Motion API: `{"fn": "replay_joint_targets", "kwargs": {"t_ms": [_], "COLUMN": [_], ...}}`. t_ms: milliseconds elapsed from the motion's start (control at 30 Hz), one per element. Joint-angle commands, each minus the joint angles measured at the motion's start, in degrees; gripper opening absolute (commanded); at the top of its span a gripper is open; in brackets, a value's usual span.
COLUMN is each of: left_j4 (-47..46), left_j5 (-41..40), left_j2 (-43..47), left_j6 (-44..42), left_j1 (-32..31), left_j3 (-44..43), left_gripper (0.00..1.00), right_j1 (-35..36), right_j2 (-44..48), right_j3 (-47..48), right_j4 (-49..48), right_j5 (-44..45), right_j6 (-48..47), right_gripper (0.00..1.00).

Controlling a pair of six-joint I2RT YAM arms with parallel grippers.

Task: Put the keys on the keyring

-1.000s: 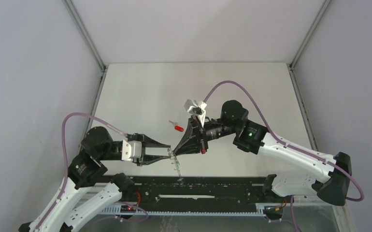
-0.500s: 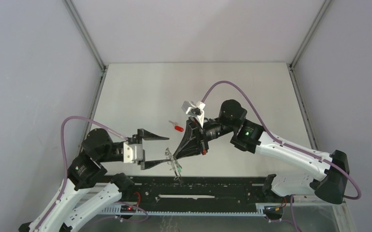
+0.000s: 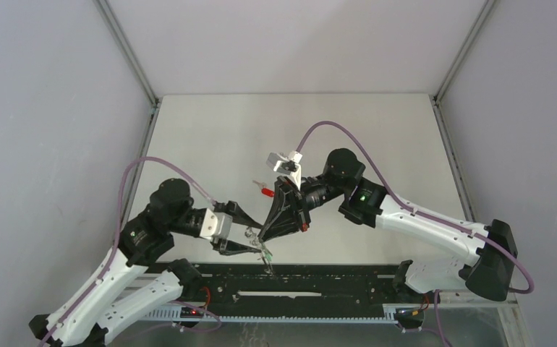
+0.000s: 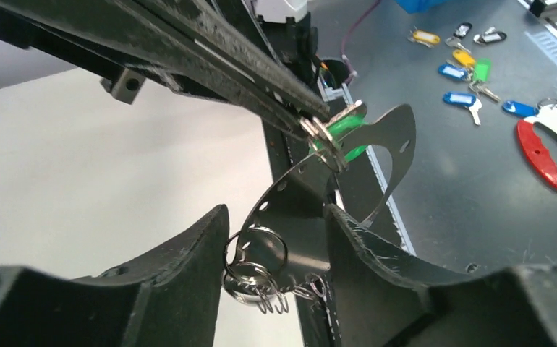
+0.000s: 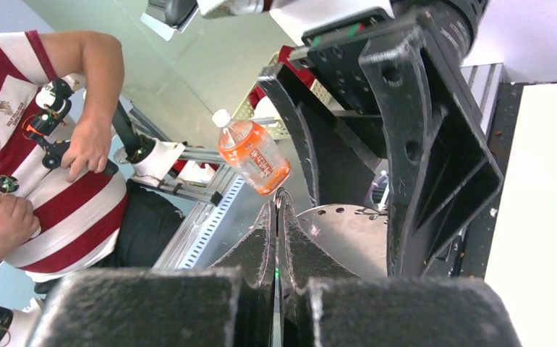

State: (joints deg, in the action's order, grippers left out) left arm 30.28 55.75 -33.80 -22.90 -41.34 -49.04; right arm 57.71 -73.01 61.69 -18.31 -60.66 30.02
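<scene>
Pinching the green-and-metal keyring [image 4: 342, 131] tight, the right gripper [image 4: 315, 121] could lose it if the spread-open left gripper [image 4: 275, 215] snags its lower end [image 4: 255, 264].

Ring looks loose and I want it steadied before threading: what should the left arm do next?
Probably close the left gripper on the keyring. It hangs between the open jaws, its top pinched in the shut right gripper.
</scene>
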Motion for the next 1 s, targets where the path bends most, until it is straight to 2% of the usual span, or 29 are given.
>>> {"fn": "replay_joint_targets", "kwargs": {"t_ms": [0, 100, 233, 367, 467, 567, 600, 633, 967], "left_j4": [5.96, 6.91, 7.11, 9.10, 12.32, 13.37, 13.55, 13.91, 19.82], "left_j5": [4.50, 5.18, 5.85, 5.81, 4.49, 0.87, -0.89, -2.71, -16.08], "left_j2": [-2.50, -3.00, -3.31, -3.55, -3.55, -3.10, -2.89, -2.69, -1.63], "left_j6": [-4.66, -5.19, -3.70, -3.74, -6.20, -8.56, -9.93, -11.48, -34.99], "left_j1": [-0.41, -0.43, -0.41, -0.41, -0.41, -0.42, -0.41, -0.41, -0.55], "left_j3": [-4.86, -5.75, -6.54, -7.70, -8.34, -8.45, -8.64, -8.85, -11.78], "left_gripper": [0.47, 0.21, 0.01, 0.00, 0.00, 0.00, 0.00, 0.00, 0.00], "right_j1": [-0.14, -0.19, -0.32, -0.96, -1.11, -1.11, -1.11, -1.11, -3.06], "right_j2": [0.06, 0.06, 0.11, 0.77, 1.86, 3.05, 3.70, 4.40, 10.64], "right_j3": [1.85, 1.81, 1.85, 1.85, 1.85, 1.82, 1.83, 1.85, 1.85], "right_j4": [-4.47, -3.65, -1.83, 1.41, 4.17, 6.73, 8.10, 10.06, 17.51], "right_j5": [-2.49, -3.18, -3.00, -1.36, -0.23, 0.46, 0.96, 1.46, 8.73], "right_j6": [1.76, 1.42, 0.36, -1.40, -2.83, -4.01, -4.86, -5.76, -10.01], "right_gripper": [0.00, 0.00, 0.00, 0.06, 0.17, 0.33, 0.44, 0.48, 0.51]}}
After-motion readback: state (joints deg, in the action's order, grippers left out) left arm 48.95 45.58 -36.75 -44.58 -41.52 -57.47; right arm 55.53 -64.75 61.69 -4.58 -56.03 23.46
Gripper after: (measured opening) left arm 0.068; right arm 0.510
